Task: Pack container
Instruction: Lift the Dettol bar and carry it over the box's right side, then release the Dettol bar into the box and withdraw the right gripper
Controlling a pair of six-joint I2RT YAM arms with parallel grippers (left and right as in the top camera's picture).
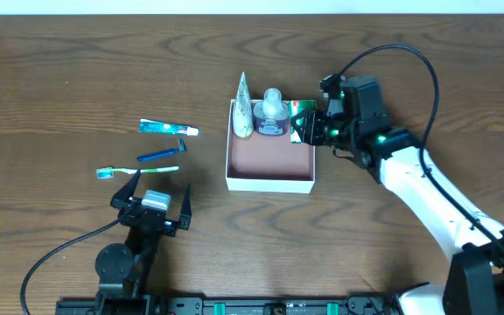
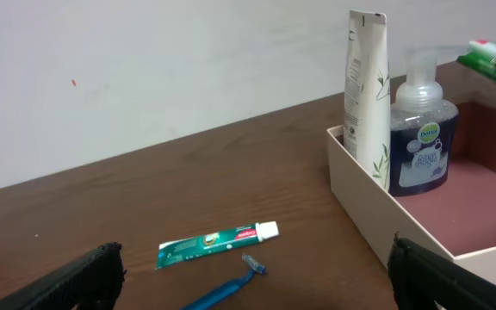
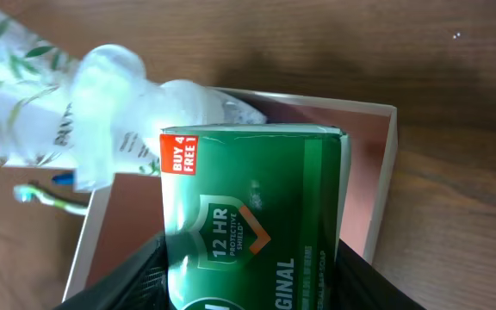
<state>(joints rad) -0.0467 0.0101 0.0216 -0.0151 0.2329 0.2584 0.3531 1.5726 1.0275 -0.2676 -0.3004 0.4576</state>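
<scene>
- Two things stand inside the container (image 1: 269, 182), both against its far wall: a white tube (image 1: 243, 107) upright in the far left corner, and a clear pump bottle (image 1: 272, 112) of dark liquid just beside it; the rest of the pink floor is bare.
- The container sits mid-table; the right arm reaches in at its far right corner, and the left arm is well off to its near left.
- The step in hand looks like a third placing; the right gripper (image 1: 311, 128) has its jaws partly closed round a green soap pack (image 1: 302, 112), holding it at the container's far right corner, next to the bottle; whether the pack touches the floor I cannot tell.
- Next, I judge, the pack must settle into that gap without knocking the bottle; then the jaws let go.
- Three things lie to the left of the container: a toothpaste tube (image 1: 169, 129), a blue razor (image 1: 162, 155), a toothbrush (image 1: 138, 171).
- The left gripper (image 1: 151, 206) is wide open and empty, about as far from the container as those three.
</scene>
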